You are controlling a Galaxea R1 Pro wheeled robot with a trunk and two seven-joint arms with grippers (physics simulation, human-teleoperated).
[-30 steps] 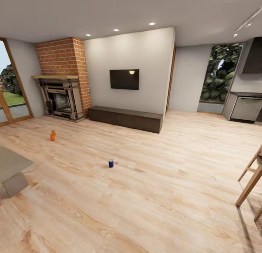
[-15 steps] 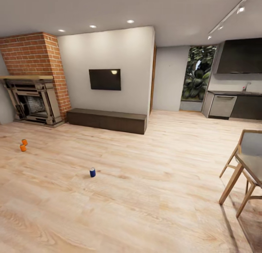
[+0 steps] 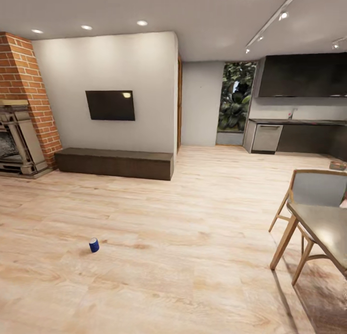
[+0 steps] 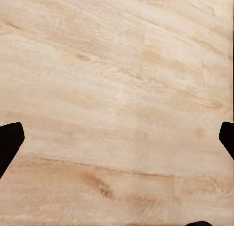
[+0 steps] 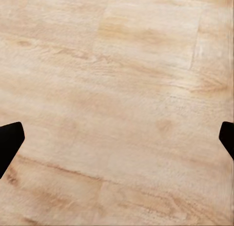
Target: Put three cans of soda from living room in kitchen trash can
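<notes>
The orange soda cans are out of view, and the brown bin is at the far right edge. I stand on the living room's wood floor (image 3: 193, 257), with the brick fireplace (image 3: 21, 103) at the left edge. The kitchen (image 3: 299, 112), with dark cabinets and a grey counter, lies far back on the right. In the left wrist view my left gripper (image 4: 117, 143) is open over bare floorboards, its black fingertips (image 4: 9, 143) wide apart with nothing between them. My right gripper (image 5: 117, 140) is open over the floor in the same way.
A small blue can (image 3: 94, 245) stands on the floor at front left. A low dark cabinet (image 3: 115, 163) sits under a wall TV (image 3: 110, 105). A wooden chair (image 3: 313, 194) and a grey table (image 3: 327, 230) stand close on the right.
The whole view has swung to the right: the two orange cans have left the picture at the left, and the kitchen, chair and table have come further in. The camera turned, not the things.
</notes>
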